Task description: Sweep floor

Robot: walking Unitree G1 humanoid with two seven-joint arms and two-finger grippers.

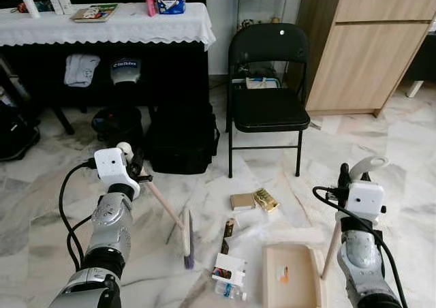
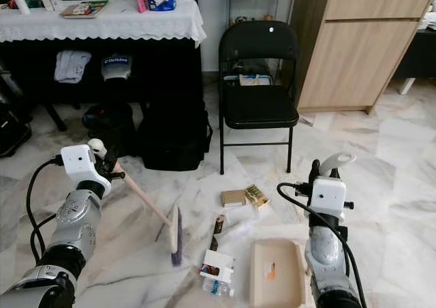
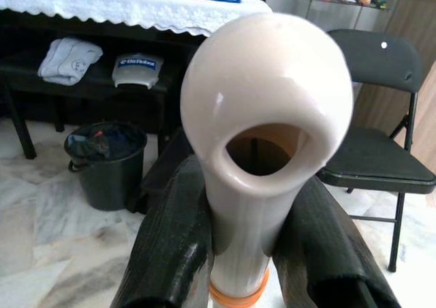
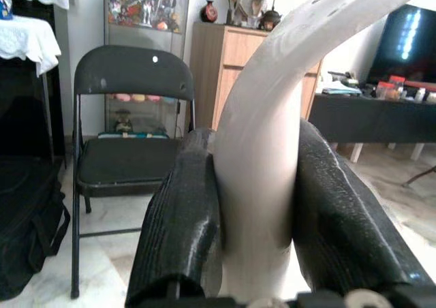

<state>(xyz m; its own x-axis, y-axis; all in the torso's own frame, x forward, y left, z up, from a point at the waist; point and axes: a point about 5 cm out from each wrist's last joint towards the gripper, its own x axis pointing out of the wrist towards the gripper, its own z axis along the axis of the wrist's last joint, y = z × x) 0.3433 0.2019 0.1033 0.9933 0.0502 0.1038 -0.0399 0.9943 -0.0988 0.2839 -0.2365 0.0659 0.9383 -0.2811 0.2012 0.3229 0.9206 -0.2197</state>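
Left pincer (image 1: 133, 159) clamps the broom (image 1: 187, 238); right pincer (image 1: 353, 178) clamps the dustpan (image 1: 291, 275). Litter (image 1: 253, 199) lies at nine to eleven o'clock from the pan: sweep it toward three to four, bristles flat.

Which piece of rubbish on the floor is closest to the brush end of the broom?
The thin dark brown wrapper, lying just right of the broom head. The tan box and gold packet lie farther off towards the chair.

Two silver arms (image 1: 109, 226), white box-shaped wrist housings (image 1: 112, 165) (looping black cables), ribbed black jaws.
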